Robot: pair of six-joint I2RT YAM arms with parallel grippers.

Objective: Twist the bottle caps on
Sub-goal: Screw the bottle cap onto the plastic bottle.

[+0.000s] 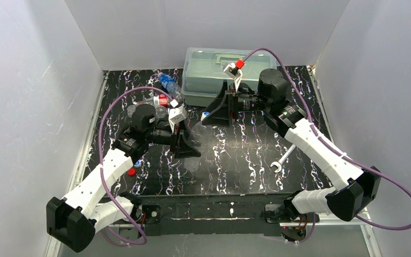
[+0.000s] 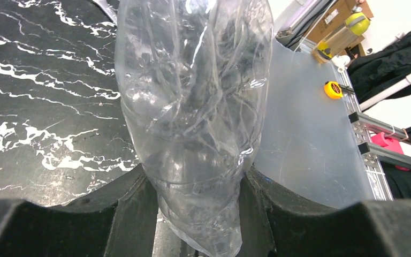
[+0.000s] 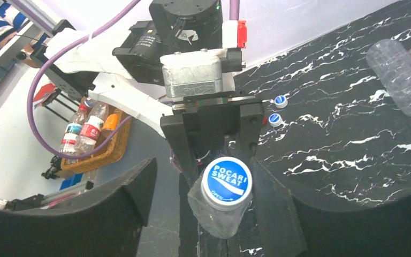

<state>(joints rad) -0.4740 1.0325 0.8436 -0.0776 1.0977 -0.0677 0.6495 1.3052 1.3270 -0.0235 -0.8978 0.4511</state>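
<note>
- The translucent lidded box (image 1: 203,88) is the biggest thing near you; it sits at the back of the table, just behind the right arm's wrist, so there is little room behind that arm
- Your left gripper (image 2: 195,179) is clenched on the plain bottle (image 2: 192,107), which is crumpled and held off the table with its neck pointing at the other arm
- Your right gripper (image 3: 203,171) faces it head on, its jaws standing apart on either side of the bottle's neck and gripping nothing
- A blue-and-white cap (image 3: 226,182) sits on that neck between the parted jaws; you cannot tell whether the right-hand finger touches it
- Three more bottles lie at the back left of the table: the blue-label bottle (image 1: 168,83) just beside the box's left end, the red-label bottle (image 1: 158,100) in front of it, and another plain one beside that, close behind your left wrist
- A purple cable (image 1: 103,134) loops out to the left of the left arm
- A silver wrench (image 1: 280,161) lies under the right arm's forearm, well apart from the grippers
- Two loose caps (image 3: 281,100) (image 3: 274,119), blue and white, lie side by side on the table beyond the left gripper
- A red cap (image 1: 131,172) lies beside the left forearm
- The table top (image 1: 235,155) is black with white marble veining
- Plain pale walls (image 1: 32,80) close it in on the left, back and right
- Past the table's edge the right wrist view shows a wicker basket (image 3: 112,152) holding more bottles
</note>
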